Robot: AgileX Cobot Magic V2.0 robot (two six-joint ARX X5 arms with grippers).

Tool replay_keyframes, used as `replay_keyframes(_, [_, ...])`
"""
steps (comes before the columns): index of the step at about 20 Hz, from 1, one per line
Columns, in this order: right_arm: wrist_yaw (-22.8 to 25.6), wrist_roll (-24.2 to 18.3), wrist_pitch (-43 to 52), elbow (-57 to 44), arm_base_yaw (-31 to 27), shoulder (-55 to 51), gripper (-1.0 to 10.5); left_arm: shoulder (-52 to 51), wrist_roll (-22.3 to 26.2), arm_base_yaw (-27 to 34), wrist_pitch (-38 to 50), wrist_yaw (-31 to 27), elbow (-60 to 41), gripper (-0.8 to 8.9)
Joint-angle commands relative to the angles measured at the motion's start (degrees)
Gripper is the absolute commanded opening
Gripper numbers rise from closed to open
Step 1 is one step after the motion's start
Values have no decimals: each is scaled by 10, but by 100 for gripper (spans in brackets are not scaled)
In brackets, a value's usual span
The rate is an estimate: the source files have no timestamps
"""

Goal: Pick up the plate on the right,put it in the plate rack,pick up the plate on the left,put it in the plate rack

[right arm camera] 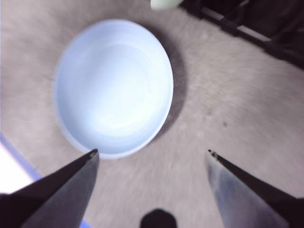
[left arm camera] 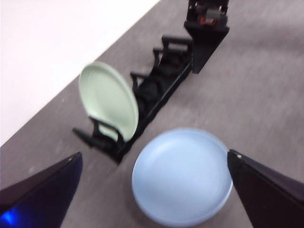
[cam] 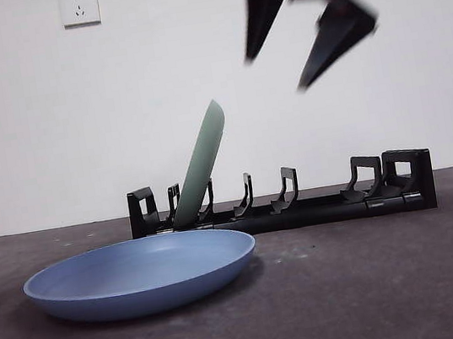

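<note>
Right gripper (right arm camera: 151,153), released and empty, hovers above the blue plate (cam: 140,274) still on the table (cam: 380,283); green plate (cam: 200,166) already stands in the plate rack (cam: 300,207).

Two wall sockets (cam: 79,5), grey table (cam: 380,283)

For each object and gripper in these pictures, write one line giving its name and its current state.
Green plate: standing tilted in the plate rack, near one end.
Blue plate: lying flat on the table, in front of the rack, not held.
Plate rack: on the table, its other slots unfilled.
Left gripper: open, holding nothing.
Right gripper: open, holding nothing, above the blue plate.
</note>
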Motion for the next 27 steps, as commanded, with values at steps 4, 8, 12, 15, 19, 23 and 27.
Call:
replay_keyframes(4, [38, 31, 54, -6, 40, 115, 378, -1, 59, -1, -54, -51, -1, 540])
replay_keyframes(8, [43, 46, 89, -6, 57, 171, 378, 5, 63, -1, -54, -52, -1, 540])
replay_keyframes(12, [53, 61, 108, -6, 68, 204, 377, 13, 63, -3, -54, -52, -1, 539])
replay_keyframes(15, [55, 65, 115, -6, 75, 220, 372, 19, 63, -12, -54, -52, -1, 539])
replay_keyframes(19, [56, 66, 115, -6, 79, 223, 83, 28, 63, -25, -54, -52, -1, 539])
replay_keyframes(23, [57, 72, 109, -6, 79, 223, -12, 44, 63, -52, -54, -52, -1, 539])
replay_keyframes(27, [53, 68, 89, -6, 78, 216, -13, 73, 95, -114, -65, -52, -1, 539])
